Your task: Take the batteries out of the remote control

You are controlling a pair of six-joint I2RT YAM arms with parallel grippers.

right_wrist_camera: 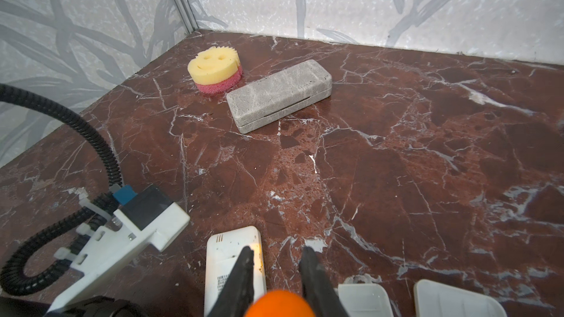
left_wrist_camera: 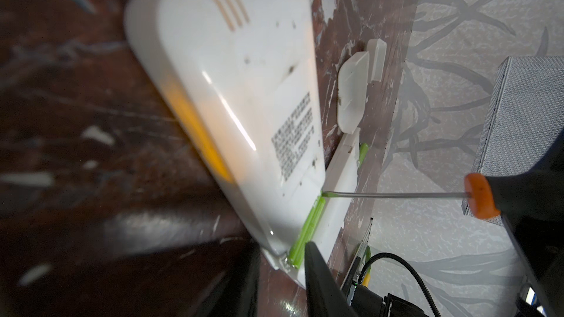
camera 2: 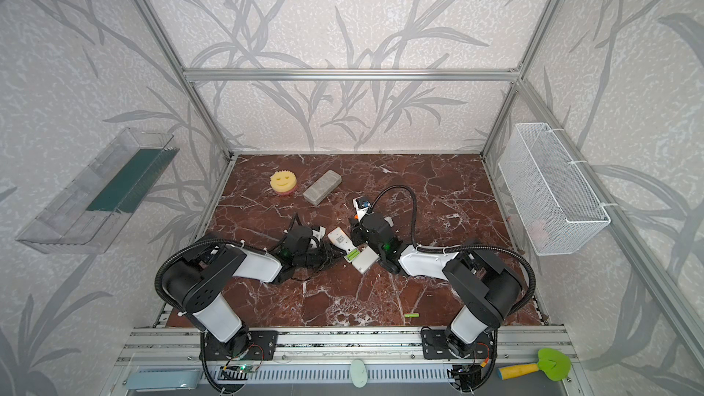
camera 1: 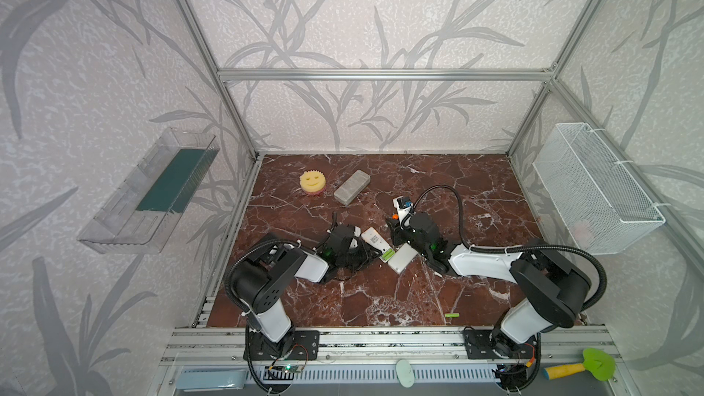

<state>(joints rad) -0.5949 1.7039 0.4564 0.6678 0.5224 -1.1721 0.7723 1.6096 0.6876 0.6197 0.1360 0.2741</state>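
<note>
Nearest the front edge of the marble surface (camera 1: 381, 299), one loose battery (camera 1: 452, 315) lies on its side, lime green, well apart from everything else. Mid-surface, the left gripper (camera 1: 360, 251) sits with its jaws on either side of the remote control (camera 1: 375, 239), narrowly set and still closing. The remote control lies back side up, label showing, with its compartment uncovered. Two batteries (left_wrist_camera: 305, 233) lie side by side in that compartment, at the end nearest the second remote (camera 1: 402, 259), which lies just beside it. The right gripper (right_wrist_camera: 277, 250) is nearly closed and holds a screwdriver (left_wrist_camera: 366, 195) by its orange-ended handle. The thin shaft reaches across the second remote, and its tip meets the inner end of the seated batteries. Two white battery covers (left_wrist_camera: 354, 93) lie flat on the surface just beyond the remotes. At the far side, a smiling yellow sponge (camera 1: 312, 181) and a grey case (camera 1: 352, 187) stand near each other.
</note>
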